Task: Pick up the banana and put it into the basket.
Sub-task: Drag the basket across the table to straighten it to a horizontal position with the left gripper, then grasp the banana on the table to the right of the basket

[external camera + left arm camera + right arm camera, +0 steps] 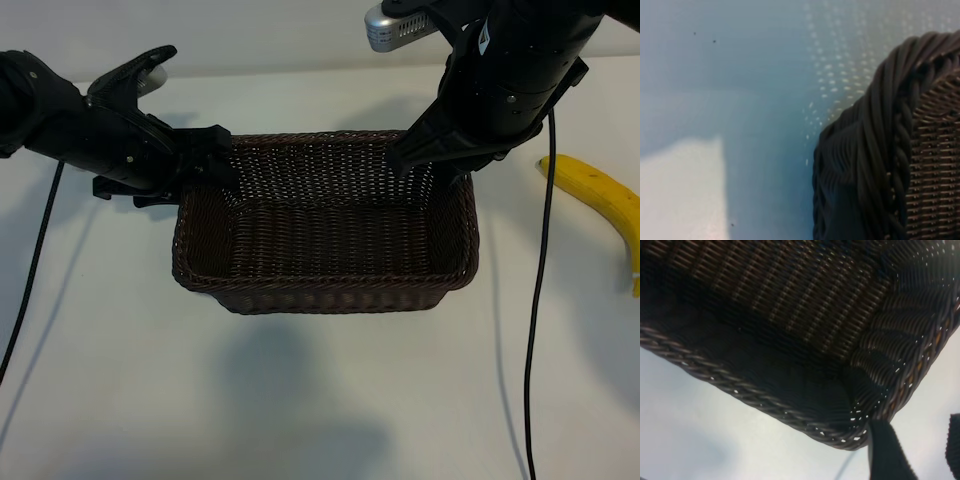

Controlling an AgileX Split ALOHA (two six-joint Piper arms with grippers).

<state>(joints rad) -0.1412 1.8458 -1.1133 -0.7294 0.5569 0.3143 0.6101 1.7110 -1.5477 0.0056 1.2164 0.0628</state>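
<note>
The dark woven basket (330, 290) sits mid-table with nothing inside. The yellow banana (600, 195) lies on the white table to its right, untouched and well apart from both grippers. My left gripper (212, 160) is at the basket's far left corner and stands open; the left wrist view shows only that corner of the basket (890, 150) and bare table. My right gripper (430, 165) straddles the far right corner, part open. In the right wrist view one of its fingers (887, 455) lies against the basket (765, 405) at the corner.
A black cable (540, 300) hangs from the right arm between basket and banana. Another cable (30, 280) trails from the left arm at the table's left. White table lies in front of the basket.
</note>
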